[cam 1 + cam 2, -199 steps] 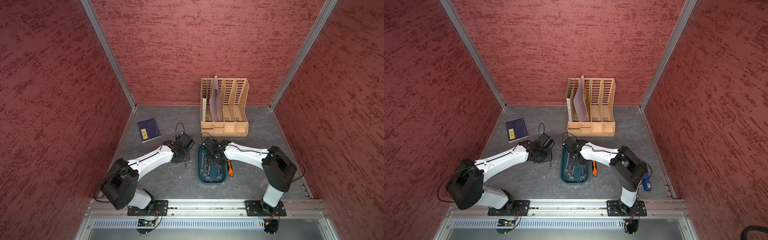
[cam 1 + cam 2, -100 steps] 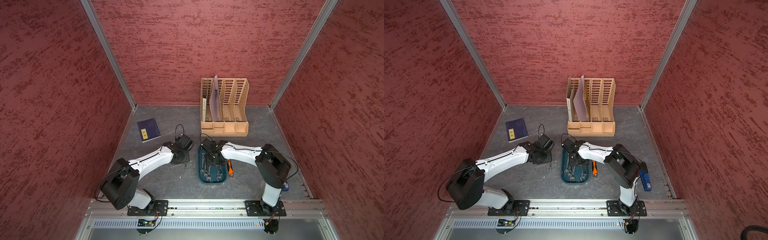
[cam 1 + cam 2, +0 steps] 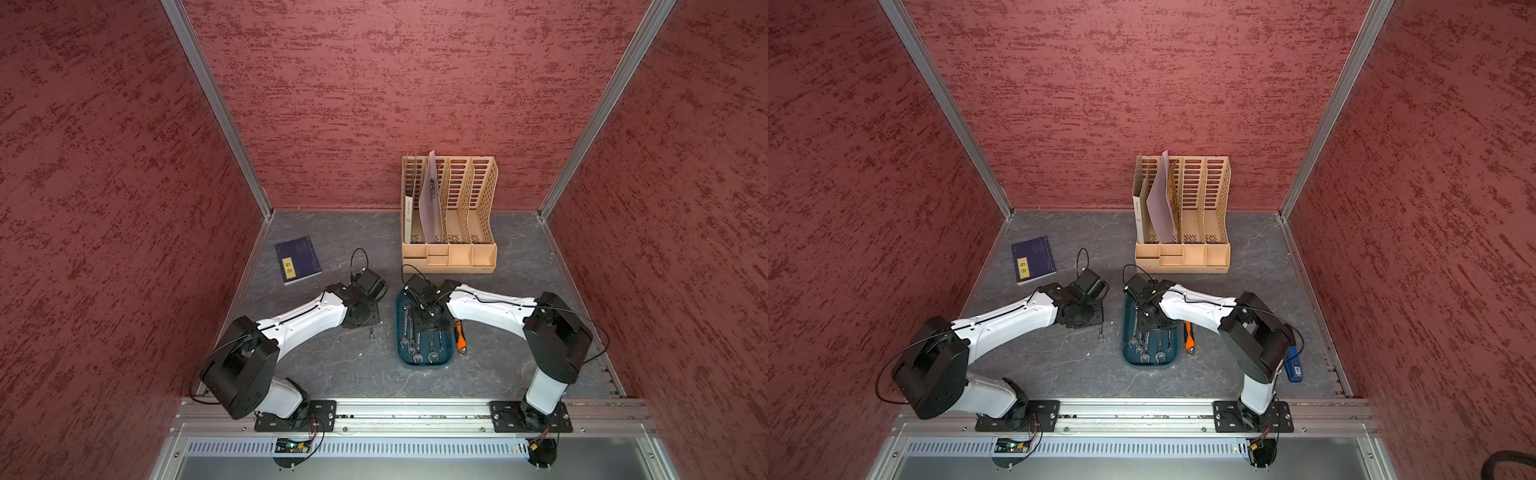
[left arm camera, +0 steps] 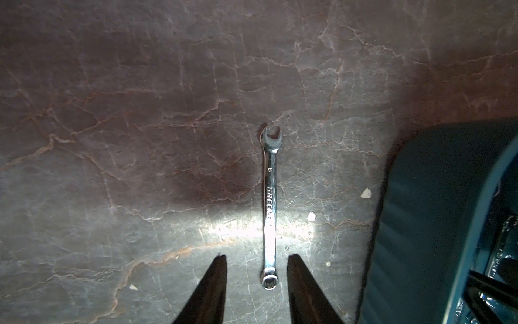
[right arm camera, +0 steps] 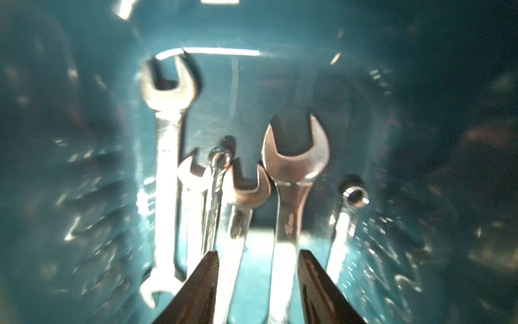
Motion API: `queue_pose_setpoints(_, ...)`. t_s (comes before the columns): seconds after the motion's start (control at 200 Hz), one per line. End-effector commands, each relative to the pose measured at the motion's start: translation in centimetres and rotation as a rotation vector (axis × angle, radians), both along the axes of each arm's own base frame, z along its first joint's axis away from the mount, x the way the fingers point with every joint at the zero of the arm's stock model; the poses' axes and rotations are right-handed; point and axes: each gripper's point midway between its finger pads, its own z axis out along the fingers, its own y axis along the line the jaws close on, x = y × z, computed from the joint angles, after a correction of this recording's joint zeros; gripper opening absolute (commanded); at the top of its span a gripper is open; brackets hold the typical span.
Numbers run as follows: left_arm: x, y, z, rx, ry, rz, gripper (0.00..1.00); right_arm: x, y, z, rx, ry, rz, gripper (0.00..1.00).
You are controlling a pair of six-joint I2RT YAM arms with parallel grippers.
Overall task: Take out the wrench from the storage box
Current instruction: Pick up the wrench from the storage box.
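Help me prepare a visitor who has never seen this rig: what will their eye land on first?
First the dark teal storage box at the scene's centre, with shiny wrenches lined up inside and the right gripper low over them, jaws apart. Beside it a lone small wrench lies on the grey table between the open jaws of the left gripper. At the back stands a tall tan file organizer.

Tray (image 3: 423, 363) far end hidden under R arm in both top views. R wrist view blurry: wrenches (image 5: 291, 202) cut off at edge, but R gripper (image 5: 258, 254) clamps none.
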Motion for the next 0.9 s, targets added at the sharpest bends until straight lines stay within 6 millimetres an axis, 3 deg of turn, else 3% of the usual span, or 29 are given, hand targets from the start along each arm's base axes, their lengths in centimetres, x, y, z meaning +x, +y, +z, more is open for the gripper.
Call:
queue_pose_setpoints(0.0,0.7,-0.7,0.4,-0.002,-0.015,-0.022,0.39,-0.1,-1.5,0.5,-0.052,-0.022,-0.001,0.48)
queue_pose_setpoints(0.245,0.6,-1.0,0.1,0.004,-0.007,-0.026,0.4,-0.1,-1.1,-1.8,-0.025,0.03,-0.012,0.4)
queue_pose_setpoints(0.666,0.4,-1.2,-0.3,0.011,0.0,-0.032,0.4,-0.3,-1.7,-4.9,-0.024,0.101,-0.042,0.36)
queue_pose_setpoints(0.897,0.3,-1.2,-0.4,0.012,0.001,-0.032,0.4,-0.8,-1.7,-6.3,-0.041,0.142,-0.036,0.24)
